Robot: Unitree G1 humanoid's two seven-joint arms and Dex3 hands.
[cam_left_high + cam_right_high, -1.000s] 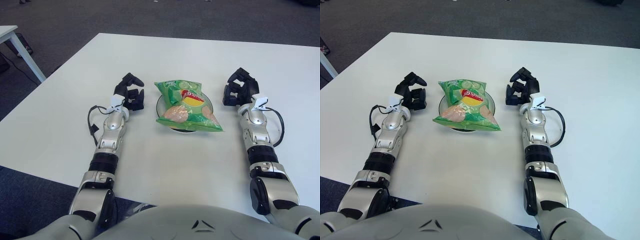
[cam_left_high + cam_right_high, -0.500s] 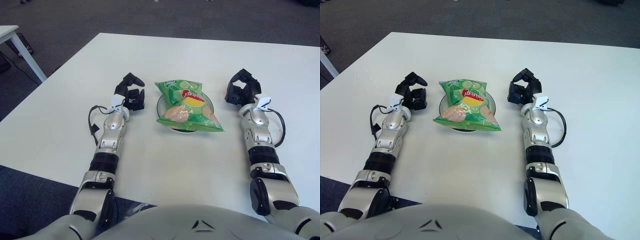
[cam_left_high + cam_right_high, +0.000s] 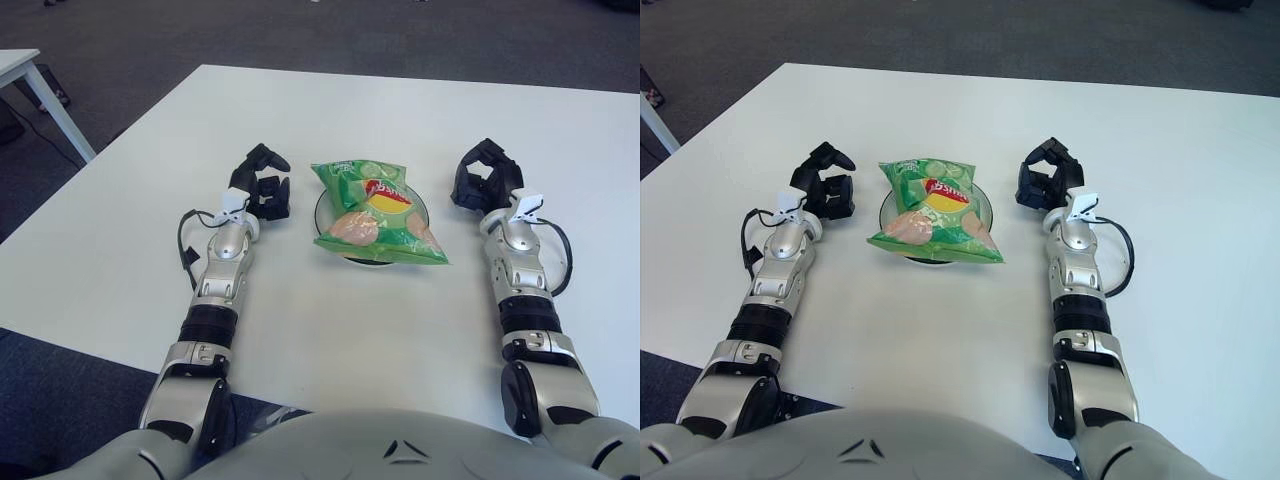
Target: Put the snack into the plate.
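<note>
A green snack bag [image 3: 375, 212] lies on top of a dark round plate [image 3: 321, 205] at the middle of the white table [image 3: 330, 110], covering most of it. My left hand [image 3: 258, 188] rests on the table just left of the plate, fingers loosely curled, holding nothing. My right hand [image 3: 484, 182] rests just right of the plate, fingers loosely curled, holding nothing. Neither hand touches the bag.
Another white table's corner and leg [image 3: 40, 95] stand at the far left beyond the table edge. Dark carpet floor lies around the table. Cables loop beside both wrists.
My right hand has drawn slightly to the right, away from the plate. The left hand and the bag have not moved.
</note>
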